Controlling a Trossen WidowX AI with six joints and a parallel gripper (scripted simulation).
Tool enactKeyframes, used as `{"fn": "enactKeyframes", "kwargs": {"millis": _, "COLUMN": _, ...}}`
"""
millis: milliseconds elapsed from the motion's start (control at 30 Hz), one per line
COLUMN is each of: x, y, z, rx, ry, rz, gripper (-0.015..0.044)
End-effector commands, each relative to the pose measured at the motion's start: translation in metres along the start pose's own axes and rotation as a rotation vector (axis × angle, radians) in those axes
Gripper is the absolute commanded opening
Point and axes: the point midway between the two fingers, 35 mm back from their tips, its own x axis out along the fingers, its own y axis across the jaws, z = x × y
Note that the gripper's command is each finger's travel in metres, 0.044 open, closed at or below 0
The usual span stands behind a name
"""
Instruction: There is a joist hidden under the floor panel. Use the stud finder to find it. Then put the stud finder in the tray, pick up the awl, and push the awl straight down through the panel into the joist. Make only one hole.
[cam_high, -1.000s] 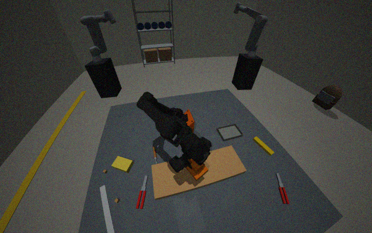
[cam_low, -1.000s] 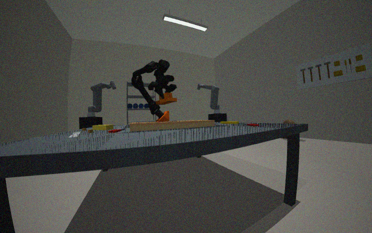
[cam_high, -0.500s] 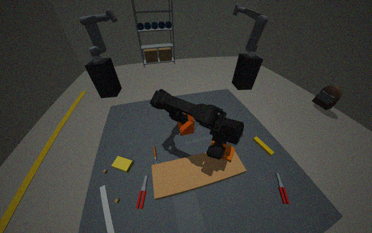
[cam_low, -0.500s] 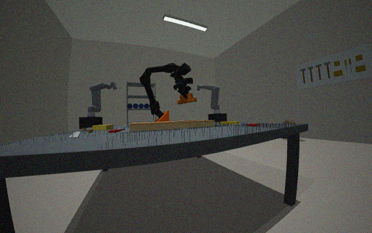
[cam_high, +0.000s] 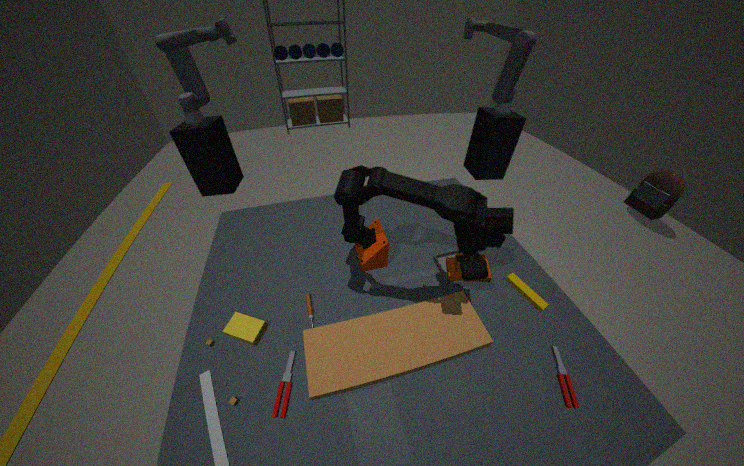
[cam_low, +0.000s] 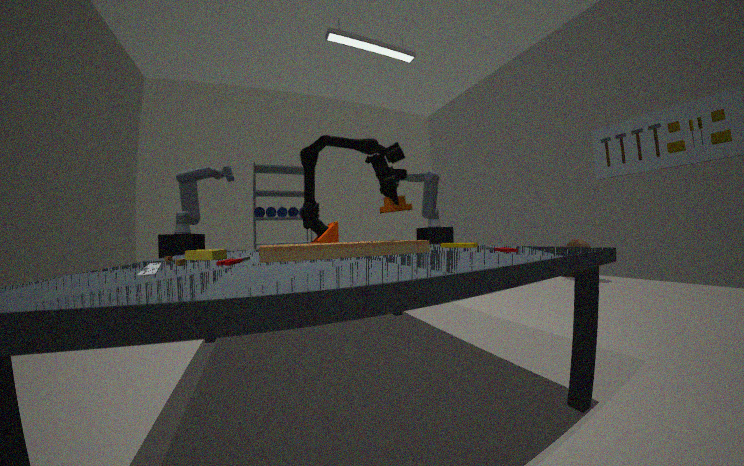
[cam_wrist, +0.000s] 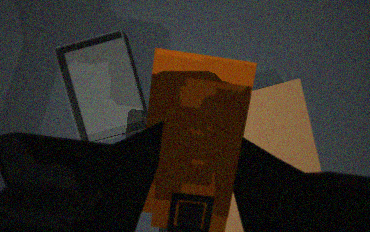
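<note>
End effector: the black parallel-jaw end effector (cam_high: 468, 267) was clamped on the flat orange stud finder (cam_wrist: 200, 145), held well above the bench (cam_low: 329, 274)
Stud finder: it lay between the fingers, pointing away from the wrist; beyond the panel's far right corner
Tray: the dark-rimmed grey tray (cam_wrist: 100, 85) showed just left of the tool, below it
Panel: the tan wooden floor panel (cam_high: 392, 343) lay flat
Awl: the slim brown-handled awl (cam_high: 309, 307) lay near the panel's left end

Orange stud finder (cam_high: 468, 268) aloft above tray (cam_wrist: 67, 70); awl (cam_high: 309, 308) flat beside panel (cam_high: 395, 344).
</note>
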Motion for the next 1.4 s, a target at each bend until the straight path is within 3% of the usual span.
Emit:
{"fn": "enactKeyframes", "kwargs": {"millis": 0, "x": 0.01, "y": 0.032, "z": 0.011, "rx": -0.085, "ry": 0.005, "rz": 0.026, "gripper": 0.0}}
{"fn": "enactKeyframes", "kwargs": {"millis": 467, "x": 0.06, "y": 0.15, "z": 0.019, "rx": -0.383, "ry": 0.082, "rz": 0.1, "gripper": 0.0}}
{"fn": "enactKeyframes", "kwargs": {"millis": 1367, "x": 0.107, "y": 0.149, "z": 0.005, "rx": -0.386, "ry": 0.084, "rz": 0.1, "gripper": 0.0}}
